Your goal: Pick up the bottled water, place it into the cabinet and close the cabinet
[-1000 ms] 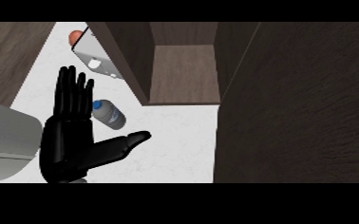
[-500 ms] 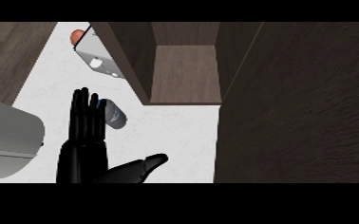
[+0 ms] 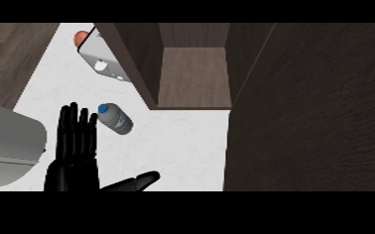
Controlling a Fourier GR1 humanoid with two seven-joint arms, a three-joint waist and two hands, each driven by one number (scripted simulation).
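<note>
fingers straight and spread, thumb out to the side, the left hand (image 3: 73, 148) rises from the lower edge over the white desk (image 3: 176, 139) and holds nothing. just beside its fingertips, apart from them, the bottled water (image 3: 115, 119) stands upright on the desk, blue cap on top. beyond it the dark wood cabinet (image 3: 194, 74) stands open, its door (image 3: 300, 109) filling the right side; a grey appliance (image 3: 15, 148) sits at the left edge.
</note>
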